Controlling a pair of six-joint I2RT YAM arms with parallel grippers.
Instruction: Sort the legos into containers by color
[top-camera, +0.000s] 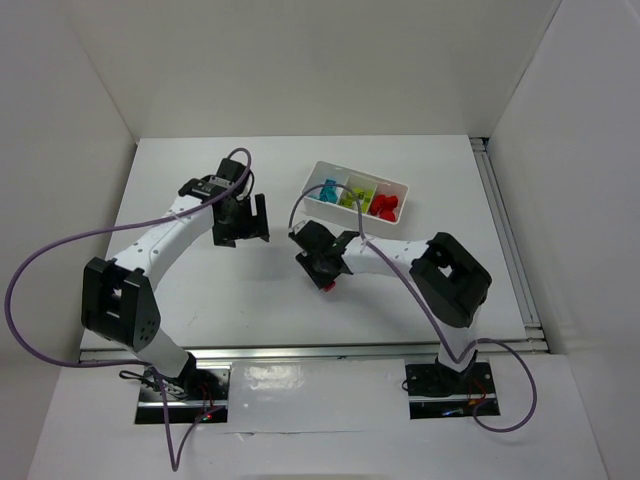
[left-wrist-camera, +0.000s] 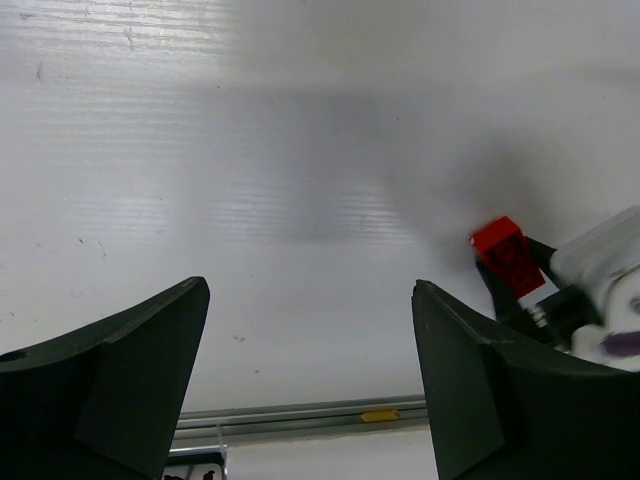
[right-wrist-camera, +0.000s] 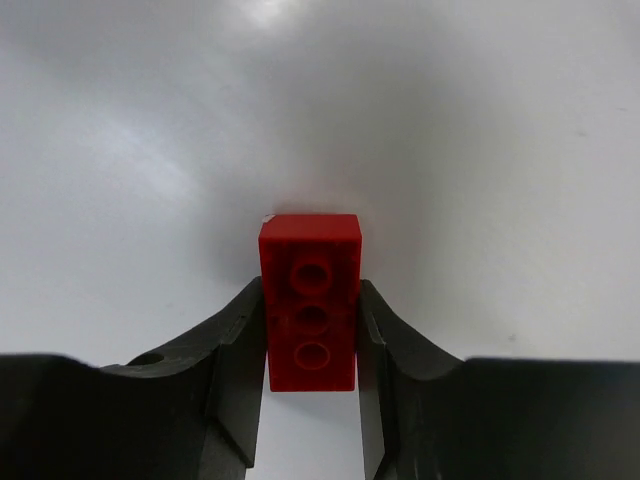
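White table (top-camera: 180, 175) fills the scene, and toward its far right sits the white tray (top-camera: 313, 188). It has three sections across: cyan bricks (top-camera: 330, 190) on the left, green bricks (top-camera: 355, 193) in the middle, red bricks (top-camera: 385, 205) on the right. Over at centre-left the left gripper (top-camera: 245, 232) hangs above the table, jaws spread wide, nothing between them. Now the right gripper (top-camera: 327, 276), just on the near side of the tray, has its jaws closed in tight on a single red brick (right-wrist-camera: 311, 240)! One finger presses each long side. Its near half sits between the pads; its far half pokes out past the tips. Touching the table or lifted clear? Can't tell.
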